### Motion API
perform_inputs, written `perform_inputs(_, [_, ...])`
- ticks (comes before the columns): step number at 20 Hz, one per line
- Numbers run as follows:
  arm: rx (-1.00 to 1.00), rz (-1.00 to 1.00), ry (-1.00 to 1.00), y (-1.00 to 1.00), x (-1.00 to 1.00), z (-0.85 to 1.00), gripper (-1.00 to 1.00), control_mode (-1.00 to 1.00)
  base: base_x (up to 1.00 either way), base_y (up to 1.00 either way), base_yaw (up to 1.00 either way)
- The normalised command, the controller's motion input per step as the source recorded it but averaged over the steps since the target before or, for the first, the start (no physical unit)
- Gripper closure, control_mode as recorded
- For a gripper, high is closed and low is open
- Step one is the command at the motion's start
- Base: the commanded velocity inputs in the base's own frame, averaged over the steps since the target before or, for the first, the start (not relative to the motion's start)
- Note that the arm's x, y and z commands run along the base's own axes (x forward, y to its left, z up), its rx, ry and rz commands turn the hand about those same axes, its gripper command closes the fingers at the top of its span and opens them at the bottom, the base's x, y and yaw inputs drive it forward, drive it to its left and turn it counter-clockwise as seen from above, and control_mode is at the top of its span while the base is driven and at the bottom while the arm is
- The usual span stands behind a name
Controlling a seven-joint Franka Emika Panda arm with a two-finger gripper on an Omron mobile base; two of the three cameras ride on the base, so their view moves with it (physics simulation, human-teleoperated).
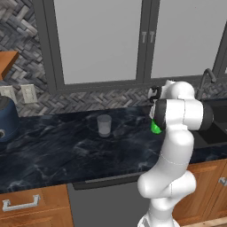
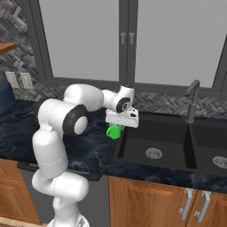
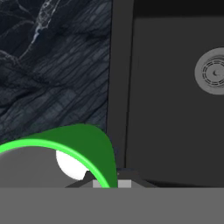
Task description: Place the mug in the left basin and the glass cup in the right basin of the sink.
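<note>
One mug pinched at the sink's left edge

No writing or label is readable on anything I can see. My gripper [image 2: 119, 125] is closed tight on the rim of the mug [image 2: 114, 131], which hangs just below my hand, off the counter [image 1: 53, 146]. In the right base view the mug sits over the counter's dark marble right beside the left wall of the left basin [image 2: 153, 142], not yet past it. In the hand view the mug [image 3: 89, 146] curves up from the bottom left, with my fingertips at its wall; the basin's edge runs straight up the middle and a round metal drain [image 3: 213, 72] lies to the right.

The mug is small and bright green with a white inside; its handle is visible on its left side in the right base view.

The glass cup [image 1: 104, 125] stands upright on the counter, well apart from my hand, clear and greyish, no handle. The sink [image 2: 133, 153] is black, with a central divider, the right basin [image 2: 213, 150] beyond it, and a dark curved faucet [image 2: 192, 99] behind the divider.
</note>
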Motion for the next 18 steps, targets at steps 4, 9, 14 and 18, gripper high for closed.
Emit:
perform_inputs(4, [0.0, 0.0, 0.0, -0.44, 0.0, 0.0, 1.0, -1.0, 0.0, 0.0, 0.0])
perform_inputs(9, [0.0, 0.0, 0.0, -0.43, 0.0, 0.0, 1.0, -1.0, 0.0, 0.0, 0.0])
perform_inputs(14, [0.0, 0.0, 0.0, -0.39, 0.0, -0.03, 1.0, -1.0, 0.0, 0.0, 0.0])
perform_inputs(18, [0.0, 0.0, 0.0, -0.3, 0.0, -0.08, 1.0, -1.0, 0.0, 0.0, 0.0])
